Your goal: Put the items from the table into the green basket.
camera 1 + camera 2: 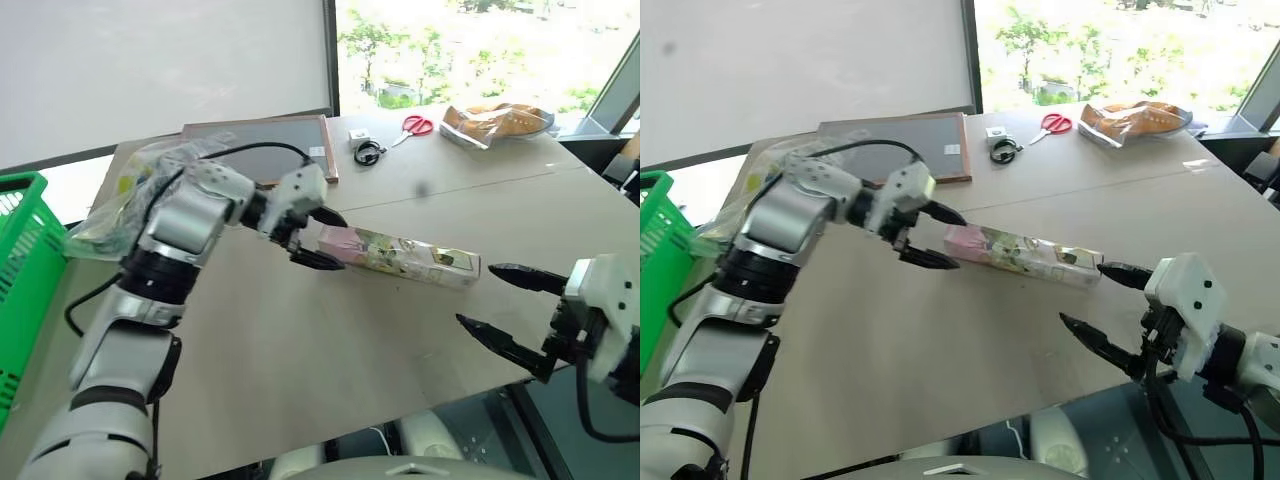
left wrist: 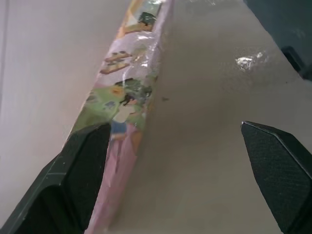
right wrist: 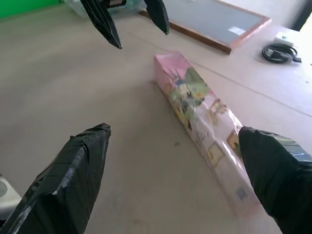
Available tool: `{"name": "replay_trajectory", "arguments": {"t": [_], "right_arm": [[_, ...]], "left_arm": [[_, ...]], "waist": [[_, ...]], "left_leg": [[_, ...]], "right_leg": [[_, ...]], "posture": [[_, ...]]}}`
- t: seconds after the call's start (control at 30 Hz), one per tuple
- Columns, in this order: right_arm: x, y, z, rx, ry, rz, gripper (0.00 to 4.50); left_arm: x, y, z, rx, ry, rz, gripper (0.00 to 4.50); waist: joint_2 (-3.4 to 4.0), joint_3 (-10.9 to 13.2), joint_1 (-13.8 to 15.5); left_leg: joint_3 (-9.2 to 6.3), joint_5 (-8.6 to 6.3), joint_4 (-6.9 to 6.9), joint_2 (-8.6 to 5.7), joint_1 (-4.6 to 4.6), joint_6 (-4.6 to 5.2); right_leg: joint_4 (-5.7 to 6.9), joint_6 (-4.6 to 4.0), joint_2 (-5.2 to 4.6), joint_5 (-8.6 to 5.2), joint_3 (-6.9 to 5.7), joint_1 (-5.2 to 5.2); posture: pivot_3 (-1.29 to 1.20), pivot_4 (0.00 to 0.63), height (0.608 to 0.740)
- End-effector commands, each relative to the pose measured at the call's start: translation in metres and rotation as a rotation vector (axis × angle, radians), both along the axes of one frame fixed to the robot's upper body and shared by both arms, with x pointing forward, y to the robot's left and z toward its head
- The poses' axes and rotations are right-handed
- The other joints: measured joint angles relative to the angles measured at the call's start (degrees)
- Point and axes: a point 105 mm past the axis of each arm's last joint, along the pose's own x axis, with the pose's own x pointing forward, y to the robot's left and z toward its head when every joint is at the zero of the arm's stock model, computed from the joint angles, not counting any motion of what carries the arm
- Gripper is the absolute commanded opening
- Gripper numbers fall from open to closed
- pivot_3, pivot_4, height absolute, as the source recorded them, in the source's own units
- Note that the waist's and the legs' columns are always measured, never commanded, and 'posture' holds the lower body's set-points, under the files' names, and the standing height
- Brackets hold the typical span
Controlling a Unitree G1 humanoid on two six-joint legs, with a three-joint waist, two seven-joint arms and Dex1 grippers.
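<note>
Nearest you, on the right, your right gripper hangs at the near edge of the desk, its jaws spread wide and empty, pointing toward the right end of the pink box.

That box lies flat in the middle of the desk, not yet lifted. Your left gripper sits at its left end with jaws wide apart and nothing between them; the left wrist view puts one finger just beside the box's long side, though whether it touches you cannot tell.

Further left, the clear bag rests on the desk next to the green basket, so by my reading at least these two items remain to be moved.

The right wrist view gives you both grippers around the box at once. The head views alone show the far scissors.
</note>
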Motion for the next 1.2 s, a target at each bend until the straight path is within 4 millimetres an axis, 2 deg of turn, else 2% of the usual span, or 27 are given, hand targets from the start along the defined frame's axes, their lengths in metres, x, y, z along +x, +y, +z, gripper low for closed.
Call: {"name": "replay_trajectory", "arguments": {"t": [0.03,0.13,0.2,0.27,0.33,0.5,0.8,0.9,1.03,1.2], "right_arm": [[-0.005,0.000,0.009,0.000,-0.052,-0.017,4.50],[-0.007,-0.004,0.005,-0.009,-0.037,-0.046,4.50],[-0.008,-0.003,0.006,-0.008,-0.041,-0.048,4.50],[-0.008,-0.003,0.008,-0.003,-0.047,-0.054,4.50],[-0.009,-0.003,0.007,0.000,-0.043,-0.057,4.50],[-0.013,-0.007,-0.002,-0.034,-0.003,-0.079,4.50],[-0.015,-0.011,-0.006,-0.053,0.014,-0.097,4.50],[-0.013,-0.008,-0.006,-0.047,0.012,-0.086,4.50],[-0.011,0.000,-0.005,-0.008,0.013,-0.047,4.50],[-0.002,0.003,-0.008,0.011,0.029,0.001,4.50]], "left_arm": [[0.018,-0.013,-0.003,0.093,-0.164,-0.010,4.37],[0.024,-0.034,-0.017,0.172,-0.262,-0.061,4.37],[0.030,-0.041,-0.020,0.193,-0.322,-0.060,4.37],[0.027,-0.047,-0.025,0.205,-0.322,-0.090,4.37],[0.024,-0.046,-0.038,0.264,-0.314,-0.128,4.37],[0.025,-0.047,-0.053,0.304,-0.250,-0.106,4.37],[0.046,-0.029,-0.062,0.374,-0.217,0.054,4.37],[0.052,-0.026,-0.057,0.354,-0.208,0.117,4.37],[0.053,-0.020,-0.045,0.314,-0.168,0.183,4.37],[0.054,-0.007,-0.051,0.340,-0.149,0.243,4.37]], "waist": [[-0.02,0.0,-1.7],[-0.02,0.0,-4.2],[-0.02,0.0,-5.8],[-0.03,0.0,-7.7],[-0.04,0.0,-9.4],[-0.07,0.0,-12.1],[-0.43,0.2,-14.3],[-0.53,0.3,-15.0],[-0.63,0.3,-15.5],[-0.66,0.3,-15.5]], "left_leg": [[0.01,0.00,0.02,0.01,-0.01,0.01],[0.02,-0.04,0.00,0.02,-0.01,0.07],[0.05,-0.11,-0.01,0.02,-0.02,0.18],[0.10,-0.15,-0.01,0.03,-0.03,0.24],[0.11,-0.18,-0.01,0.05,-0.03,0.30],[0.14,-0.18,-0.03,0.06,-0.01,0.30],[0.15,-0.25,-0.17,0.05,0.61,0.36],[0.17,-0.25,-0.20,0.05,0.61,0.36],[0.16,-0.26,-0.19,0.05,0.61,0.36],[0.16,-0.26,-0.20,0.03,0.59,0.36]], "right_leg": [[-0.01,0.03,0.04,0.02,0.04,0.00],[0.00,0.06,0.09,0.01,0.10,0.00],[-0.01,0.14,0.10,-0.05,0.16,0.00],[-0.02,0.16,0.10,-0.06,0.21,-0.01],[-0.02,0.21,0.11,-0.09,0.24,-0.01],[-0.05,0.53,0.12,-0.29,0.27,0.00],[-0.32,0.75,0.04,-0.43,0.26,0.69],[-0.29,0.75,0.04,-0.43,0.29,0.66],[-0.26,0.75,0.00,-0.43,0.29,0.64],[-0.25,0.75,-0.06,-0.43,0.27,0.61]], "posture": [[-0.50,0.069,0.740],[-0.53,0.073,0.740],[-0.54,0.073,0.740],[-0.54,0.074,0.740],[-0.55,0.073,0.740],[-0.55,0.077,0.740],[-0.54,0.071,0.740],[-0.53,0.070,0.740],[-0.52,0.067,0.740],[-0.51,0.062,0.740]]}}
